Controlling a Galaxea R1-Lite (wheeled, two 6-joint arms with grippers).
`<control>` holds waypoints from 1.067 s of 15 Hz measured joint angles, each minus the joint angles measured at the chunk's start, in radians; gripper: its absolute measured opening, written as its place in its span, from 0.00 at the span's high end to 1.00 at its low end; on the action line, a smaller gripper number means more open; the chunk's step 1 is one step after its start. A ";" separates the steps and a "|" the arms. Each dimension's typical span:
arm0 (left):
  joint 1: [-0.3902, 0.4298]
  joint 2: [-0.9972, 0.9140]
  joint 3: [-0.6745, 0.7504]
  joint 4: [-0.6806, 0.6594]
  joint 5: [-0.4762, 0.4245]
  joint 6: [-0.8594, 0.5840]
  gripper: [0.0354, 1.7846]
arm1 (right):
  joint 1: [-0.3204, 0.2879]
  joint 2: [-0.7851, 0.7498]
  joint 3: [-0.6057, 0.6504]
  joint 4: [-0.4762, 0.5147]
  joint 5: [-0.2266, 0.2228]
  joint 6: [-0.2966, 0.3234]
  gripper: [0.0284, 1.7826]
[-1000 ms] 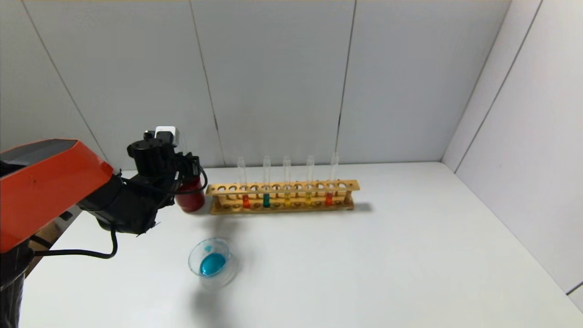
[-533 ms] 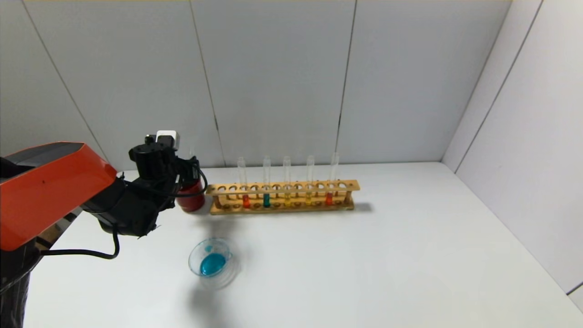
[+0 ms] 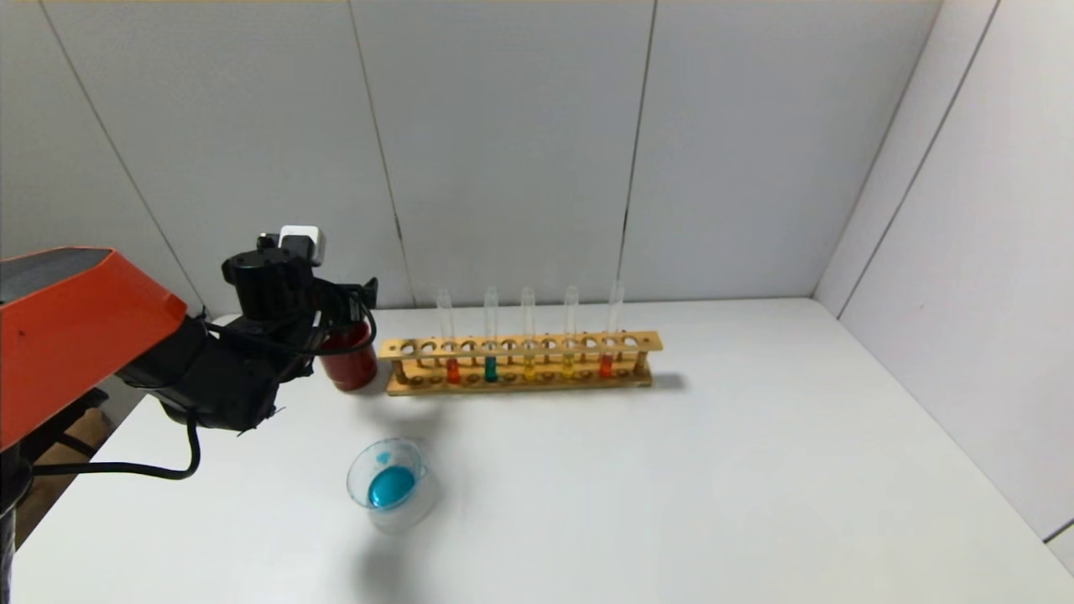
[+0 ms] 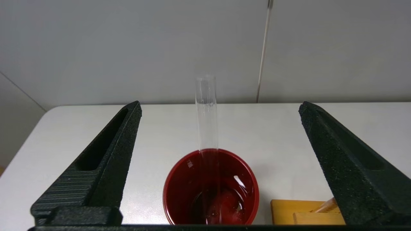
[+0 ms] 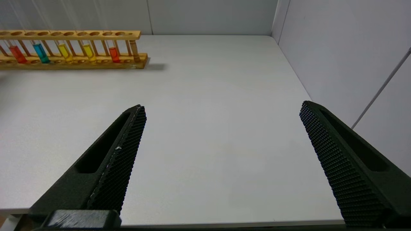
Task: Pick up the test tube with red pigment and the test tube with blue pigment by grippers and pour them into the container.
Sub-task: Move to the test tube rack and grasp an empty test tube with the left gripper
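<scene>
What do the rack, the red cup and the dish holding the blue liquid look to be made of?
Rack: looks like pale varnished wood, light tan with a row of drilled holes. Red cup: opaque and glossy with bright highlights inside; plastic or glazed ceramic, cannot tell which. Container: clear and colourless, the table shows through its wall; glass or clear plastic. The empty tube standing in the cup looks equally clear.

You see a dark red cup [image 4: 210, 189] holding a clear tube [image 4: 206, 112], a tan wooden rack [image 3: 520, 362] with red-orange [image 3: 453, 372], teal [image 3: 491, 370], yellow [image 3: 529, 369] and red [image 3: 606, 367] liquids, bright blue liquid in the clear dish [image 3: 391, 485], a white table [image 3: 671, 470], and black, textured fingers [image 5: 118, 154].
</scene>
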 joint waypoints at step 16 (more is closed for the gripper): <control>-0.122 -0.424 0.457 0.155 -0.053 -0.072 0.02 | -0.001 0.000 0.000 0.000 0.000 0.000 0.02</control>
